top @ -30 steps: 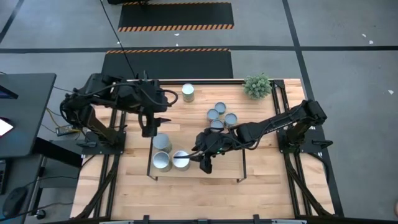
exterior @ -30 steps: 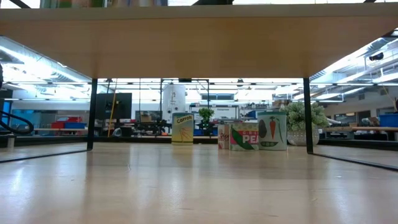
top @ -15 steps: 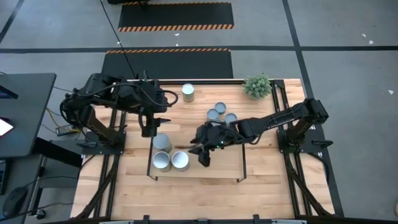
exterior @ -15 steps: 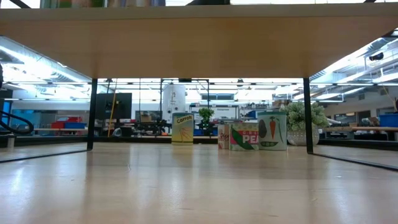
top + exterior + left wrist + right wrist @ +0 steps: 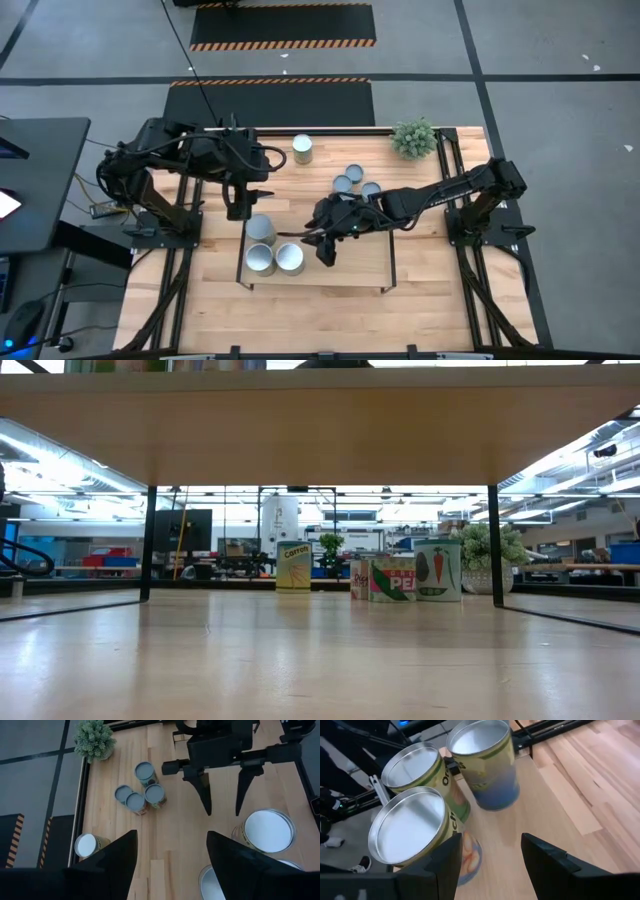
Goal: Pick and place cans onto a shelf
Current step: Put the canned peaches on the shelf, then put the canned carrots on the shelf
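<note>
Three big cans [image 5: 273, 248] stand on the shelf [image 5: 360, 268], at its 9 o'clock end. The right gripper [image 5: 326, 245] hangs over the shelf just beside them, at their 3 o'clock, with its fingers apart and nothing in them. The left gripper [image 5: 240, 205] waits near the shelf's 10 o'clock corner, fingers apart too. Five more cans sit on the desk [image 5: 210, 310]: one big can [image 5: 302, 149] at 12 o'clock and four small cans [image 5: 355, 185] bunched together beside it. The next job is likely to fetch another can. It should lift up clear of the standing cans and then grab only one small can.
</note>
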